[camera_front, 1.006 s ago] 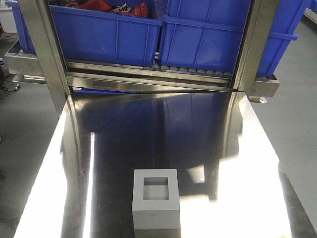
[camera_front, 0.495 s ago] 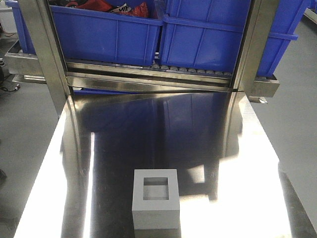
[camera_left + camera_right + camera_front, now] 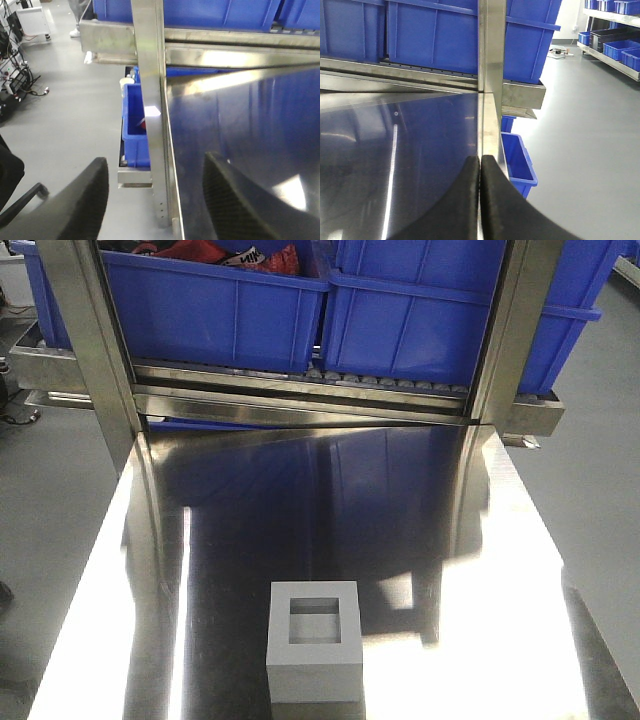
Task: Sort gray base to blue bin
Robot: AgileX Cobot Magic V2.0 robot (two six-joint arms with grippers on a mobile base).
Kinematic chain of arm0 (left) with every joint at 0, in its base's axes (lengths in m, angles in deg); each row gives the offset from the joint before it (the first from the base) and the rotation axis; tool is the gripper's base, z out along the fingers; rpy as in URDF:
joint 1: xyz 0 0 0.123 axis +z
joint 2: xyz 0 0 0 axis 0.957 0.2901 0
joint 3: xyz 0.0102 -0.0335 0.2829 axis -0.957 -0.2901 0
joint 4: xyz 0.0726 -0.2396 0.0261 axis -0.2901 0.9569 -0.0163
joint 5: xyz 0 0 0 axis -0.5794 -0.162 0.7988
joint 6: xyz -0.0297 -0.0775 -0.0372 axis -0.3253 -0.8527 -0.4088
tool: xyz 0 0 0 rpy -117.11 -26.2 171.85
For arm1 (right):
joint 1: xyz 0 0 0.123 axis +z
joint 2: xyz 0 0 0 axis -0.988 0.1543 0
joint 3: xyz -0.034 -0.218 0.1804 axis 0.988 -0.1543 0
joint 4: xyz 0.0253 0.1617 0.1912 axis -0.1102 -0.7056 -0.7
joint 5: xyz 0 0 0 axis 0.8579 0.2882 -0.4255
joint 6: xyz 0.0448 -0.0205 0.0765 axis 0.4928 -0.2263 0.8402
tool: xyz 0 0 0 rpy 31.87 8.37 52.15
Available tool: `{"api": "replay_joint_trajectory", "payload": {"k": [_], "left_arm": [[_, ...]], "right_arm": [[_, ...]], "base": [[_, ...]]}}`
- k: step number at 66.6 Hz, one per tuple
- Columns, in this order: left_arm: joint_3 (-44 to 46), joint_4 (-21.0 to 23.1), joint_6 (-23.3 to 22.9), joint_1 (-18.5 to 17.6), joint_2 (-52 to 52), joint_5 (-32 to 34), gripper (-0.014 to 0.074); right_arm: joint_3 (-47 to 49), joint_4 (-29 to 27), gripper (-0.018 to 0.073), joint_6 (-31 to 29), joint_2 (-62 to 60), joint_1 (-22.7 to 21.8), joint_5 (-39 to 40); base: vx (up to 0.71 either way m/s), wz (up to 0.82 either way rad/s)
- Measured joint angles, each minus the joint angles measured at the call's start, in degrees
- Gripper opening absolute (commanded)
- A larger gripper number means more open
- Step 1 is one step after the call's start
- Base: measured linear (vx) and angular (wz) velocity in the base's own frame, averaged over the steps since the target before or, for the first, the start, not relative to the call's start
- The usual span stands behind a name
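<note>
nothing sorted yet. left gripper (image 3: 155, 167) fingers spread, empty, at the table (image 3: 300, 500) edge. gray base (image 3: 315, 640) sits untouched near the table front, well apart from the blue bin (image 3: 430, 335) behind. right gripper (image 3: 480, 167) fingers pressed together, empty.

You can read no text, label, number or sign in any of the three views. The nearest thing is a white mark (image 3: 246, 258) on the red and black items (image 3: 275, 258) lying in the left blue bin (image 3: 215, 325), too small and cropped to make out.
</note>
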State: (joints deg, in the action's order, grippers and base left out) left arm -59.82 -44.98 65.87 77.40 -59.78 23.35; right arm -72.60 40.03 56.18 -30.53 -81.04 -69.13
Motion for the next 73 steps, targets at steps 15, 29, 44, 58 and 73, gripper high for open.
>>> {"api": "replay_joint_trajectory", "payload": {"k": [15, 29, 44, 58, 73], "left_arm": [[10.97, 10.41, 11.43, -2.0, 5.68, -12.53, 0.0412], [20.67, 25.94, 25.62, -5.46, 18.42, -24.65, 0.0412], [26.74, 29.27, 30.01, -9.15, 30.8, -28.46, 0.0412], [29.65, 29.45, 31.66, -15.75, 38.75, -29.26, 0.0412], [31.05, 28.45, 26.16, -21.14, 45.55, -29.17, 0.0412]], "right_arm": [[0.0, 0.0, -0.0009, 0.0, 0.0, 0.0, 0.0], [0.0, 0.0, -0.0009, 0.0, 0.0, 0.0, 0.0], [0.0, 0.0, -0.0009, 0.0, 0.0, 0.0, 0.0], [0.0, 0.0, -0.0009, 0.0, 0.0, 0.0, 0.0], [0.0, 0.0, -0.0009, 0.0, 0.0, 0.0, 0.0]], "base": [[0.0, 0.0], [0.0, 0.0], [0.0, 0.0], [0.0, 0.0], [0.0, 0.0]]}}
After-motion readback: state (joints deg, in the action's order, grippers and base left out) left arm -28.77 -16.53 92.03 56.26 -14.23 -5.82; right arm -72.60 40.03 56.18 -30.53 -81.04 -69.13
